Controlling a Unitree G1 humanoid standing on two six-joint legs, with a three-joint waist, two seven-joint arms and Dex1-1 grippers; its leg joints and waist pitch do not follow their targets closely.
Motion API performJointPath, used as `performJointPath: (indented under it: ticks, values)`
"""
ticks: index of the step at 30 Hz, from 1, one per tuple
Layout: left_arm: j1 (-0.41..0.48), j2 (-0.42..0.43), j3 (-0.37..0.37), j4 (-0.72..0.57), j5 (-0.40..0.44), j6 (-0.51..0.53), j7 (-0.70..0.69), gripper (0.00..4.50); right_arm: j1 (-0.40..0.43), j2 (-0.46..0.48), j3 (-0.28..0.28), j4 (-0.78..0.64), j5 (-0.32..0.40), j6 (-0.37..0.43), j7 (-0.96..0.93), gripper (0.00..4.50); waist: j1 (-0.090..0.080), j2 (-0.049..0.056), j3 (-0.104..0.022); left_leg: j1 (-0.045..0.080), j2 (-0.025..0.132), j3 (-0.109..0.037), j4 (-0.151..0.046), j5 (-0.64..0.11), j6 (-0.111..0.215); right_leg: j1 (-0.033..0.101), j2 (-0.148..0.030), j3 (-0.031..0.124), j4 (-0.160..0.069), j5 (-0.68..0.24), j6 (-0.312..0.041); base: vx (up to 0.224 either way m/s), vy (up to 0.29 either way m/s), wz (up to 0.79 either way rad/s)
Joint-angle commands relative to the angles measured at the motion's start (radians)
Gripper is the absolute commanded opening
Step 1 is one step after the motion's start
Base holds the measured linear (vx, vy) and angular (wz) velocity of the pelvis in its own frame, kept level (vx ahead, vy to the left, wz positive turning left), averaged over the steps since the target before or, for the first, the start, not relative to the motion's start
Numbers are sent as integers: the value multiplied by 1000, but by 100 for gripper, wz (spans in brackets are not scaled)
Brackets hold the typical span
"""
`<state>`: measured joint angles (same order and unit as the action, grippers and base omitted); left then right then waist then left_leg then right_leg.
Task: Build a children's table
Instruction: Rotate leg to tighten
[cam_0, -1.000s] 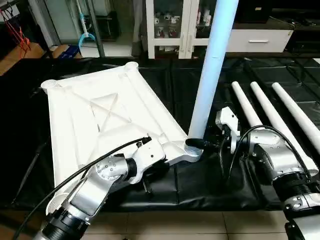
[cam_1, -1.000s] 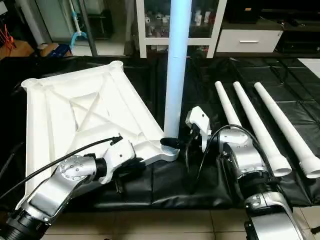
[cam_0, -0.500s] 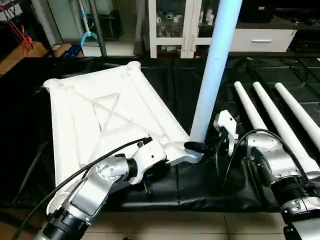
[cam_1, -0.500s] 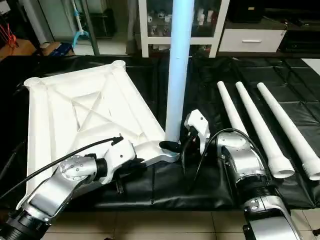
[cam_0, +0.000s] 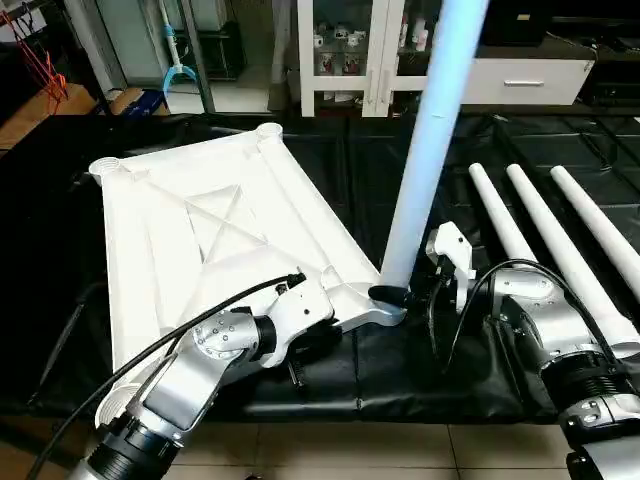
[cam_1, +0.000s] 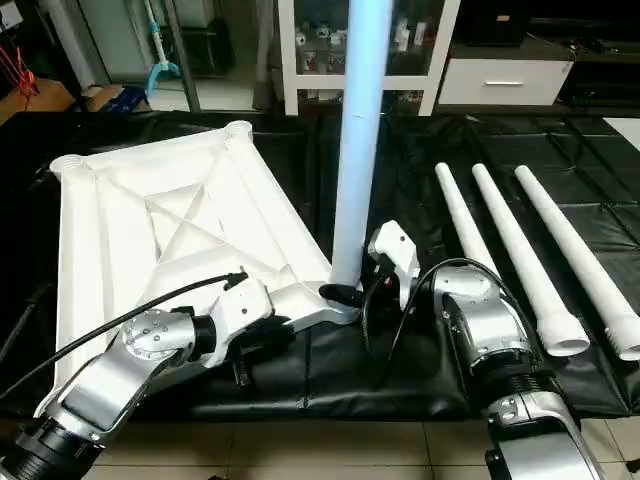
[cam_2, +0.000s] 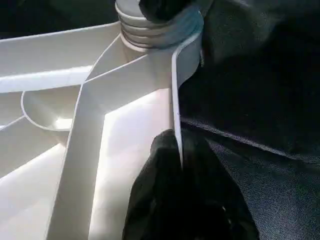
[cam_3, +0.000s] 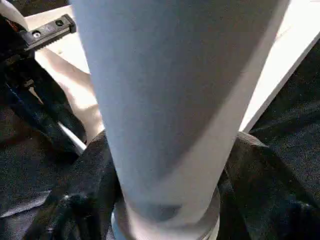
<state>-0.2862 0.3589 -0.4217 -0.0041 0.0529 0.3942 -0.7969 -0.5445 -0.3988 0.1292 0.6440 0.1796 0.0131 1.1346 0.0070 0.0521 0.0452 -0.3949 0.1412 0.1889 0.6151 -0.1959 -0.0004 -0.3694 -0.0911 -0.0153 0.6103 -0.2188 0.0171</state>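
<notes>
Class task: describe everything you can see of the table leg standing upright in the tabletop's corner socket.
The upright leg is a long, smooth white tapered tube, plastic by its look. It stands nearly vertical, leaning slightly, its lower end seated in the round ribbed corner socket of the upturned tabletop, at the near right corner. The right gripper brackets its base, black fingers on either side. Its top runs out of view.

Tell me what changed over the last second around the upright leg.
The right gripper has opened wider around the base of the tall white tapered leg, which stayed standing in its corner socket. The left gripper stayed clamped on the white ribbed plastic tabletop edge.
</notes>
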Motion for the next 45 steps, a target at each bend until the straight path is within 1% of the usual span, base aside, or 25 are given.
performJointPath:
  ticks: [1, 3, 5, 6, 8, 10, 11, 12, 14, 15, 17, 18, 21, 25, 26, 28, 29, 30, 31, 34, 35, 36, 37, 38, 45]
  values:
    - [11, -2, -41, 21, -3, -3, -29, 0, 7, -5, -7, 0, -18, 8, -29, 349, 1, -9, -54, 26, 86, -38, -95, -271, 58, 16, -54, 23, -68, -90, -301, 0, 0, 0]
    - [10, -4, -41, 25, -2, -6, -29, 0, 16, -4, -17, -26, -2, 25, -27, 349, 1, -8, -53, 26, 86, -38, -95, -273, 58, 16, -54, 23, -69, -93, -300, 0, 0, 0]
    - [8, -5, -42, 29, -1, -8, -28, 0, 27, -9, -21, -48, 12, 46, -10, 349, 1, -9, -53, 26, 86, -38, -96, -281, 57, 16, -54, 24, -70, -104, -296, 0, 0, 0]
    - [7, -5, -42, 31, 0, -9, -28, 0, 32, -14, -17, -51, 9, 45, -7, 349, 3, -7, -53, 27, 86, -38, -96, -281, 55, 16, -55, 24, -70, -105, -296, 0, 0, 0]
    - [6, -5, -43, 31, 1, -9, -30, 0, 46, -29, -4, -51, -8, 32, 1, 349, 3, -8, -54, 26, 86, -37, -95, -275, 56, 16, -54, 24, -70, -92, -295, 0, 0, 0]
    - [6, -5, -44, 32, 1, -10, -31, 0, 48, -31, -2, -51, -10, 30, 2, 349, 4, -9, -53, 26, 86, -37, -95, -276, 57, 16, -55, 23, -71, -99, -296, 0, 0, 0]
    - [6, -5, -43, 33, 2, -11, -32, 0, 52, -36, -5, -59, -3, 41, 5, 349, 4, -7, -53, 26, 86, -37, -95, -280, 57, 15, -55, 24, -71, -107, -296, 0, 0, 0]
    - [6, -4, -43, 33, 2, -12, -32, 0, 54, -38, -7, -66, 2, 50, 10, 349, 4, -7, -53, 27, 86, -37, -96, -284, 56, 15, -55, 24, -72, -112, -295, 0, 0, 0]
    - [5, -4, -43, 34, 3, -13, -32, 0, 56, -40, -10, -72, 6, 56, 10, 378, 4, -7, -53, 27, 87, -37, -96, -285, 54, 15, -54, 24, -72, -112, -293, 0, 0, 0]
    - [5, -4, -44, 34, 4, -13, -32, 0, 57, -40, -11, -74, 5, 55, 5, 384, 4, -6, -53, 27, 87, -38, -96, -284, 54, 15, -55, 24, -71, -110, -294, 0, 0, 0]
    - [6, -4, -44, 34, 4, -14, -32, 0, 59, -40, -11, -77, 4, 55, 2, 397, 4, -7, -53, 27, 86, -37, -96, -284, 53, 15, -55, 24, -72, -109, -294, 0, 0, 0]
    - [6, -4, -44, 34, 5, -15, -33, 0, 62, -38, -9, -78, -4, 45, -10, 397, 4, -5, -53, 26, 86, -38, -96, -283, 53, 15, -55, 24, -71, -109, -294, 0, 0, 0]
    - [6, -4, -45, 34, 6, -17, -33, 0, 66, -28, -3, -78, -16, 35, -26, 397, 5, -7, -53, 26, 86, -37, -96, -280, 54, 15, -55, 24, -72, -108, -293, 0, 0, 0]
    - [6, -3, -45, 34, 7, -17, -34, 0, 64, -22, 8, -75, -21, 40, -26, 397, 6, -7, -54, 26, 86, -36, -96, -281, 54, 14, -55, 24, -73, -117, -292, 0, 0, 0]
    - [7, -3, -46, 32, 8, -17, -34, 0, 60, -20, 13, -65, -24, 43, -27, 397, 6, -8, -54, 26, 86, -36, -96, -278, 55, 14, -55, 24, -72, -115, -292, 0, 0, 0]
    - [8, -2, -47, 31, 8, -17, -34, 0, 58, -19, 17, -58, -26, 41, -25, 397, 7, -7, -54, 26, 87, -36, -96, -267, 58, 14, -55, 24, -71, -104, -293, 0, 0, 0]
    - [8, -3, -47, 30, 8, -16, -34, 0, 56, -17, 16, -54, -27, 40, -29, 397, 7, -8, -54, 27, 87, -35, -95, -263, 61, 14, -55, 24, -71, -96, -294, 0, 0, 0]
    - [9, -3, -47, 29, 8, -16, -34, 0, 54, -15, 15, -52, -28, 39, -32, 381, 8, -8, -54, 26, 87, -35, -95, -260, 62, 15, -55, 24, -70, -94, -294, 0, 0, 0]
    - [10, -3, -47, 28, 8, -16, -34, 0, 51, -12, 13, -48, -26, 39, -35, 381, 9, -8, -54, 26, 87, -34, -94, -255, 65, 15, -56, 24, -70, -92, -295, 0, 0, 0]
    - [13, -2, -48, 26, 8, -16, -33, 0, 46, -3, 5, -41, -25, 36, -40, 344, 10, -9, -54, 26, 86, -34, -94, -248, 69, 15, -55, 24, -70, -90, -295, 0, 0, 0]
    - [14, -2, -48, 25, 8, -16, -33, 0, 44, -1, 2, -39, -24, 33, -42, 334, 11, -8, -55, 27, 87, -33, -94, -251, 68, 15, -56, 24, -71, -97, -295, 0, 0, 0]
    - [15, -2, -49, 24, 8, -16, -33, 0, 44, 2, -1, -38, -22, 34, -43, 334, 10, -8, -54, 26, 87, -34, -94, -251, 68, 15, -56, 24, -70, -98, -295, 0, 0, 0]
    - [15, -2, -49, 23, 8, -15, -34, 0, 44, 3, -2, -38, -20, 35, -43, 315, 11, -8, -55, 27, 87, -34, -94, -250, 67, 15, -56, 24, -71, -99, -294, 0, 0, 0]
    - [16, -1, -50, 22, 8, -15, -34, 0, 43, 4, -3, -38, -19, 36, -44, 307, 11, -9, -54, 26, 87, -34, -94, -249, 67, 15, -55, 24, -70, -99, -293, 0, 0, 0]
    - [20, 1, -51, 17, 6, -12, -37, 0, 48, 11, 0, -37, -18, 35, -46, 279, 11, -8, -55, 27, 86, -33, -94, -252, 63, 14, -55, 24, -71, -103, -291, 0, 0, 0]
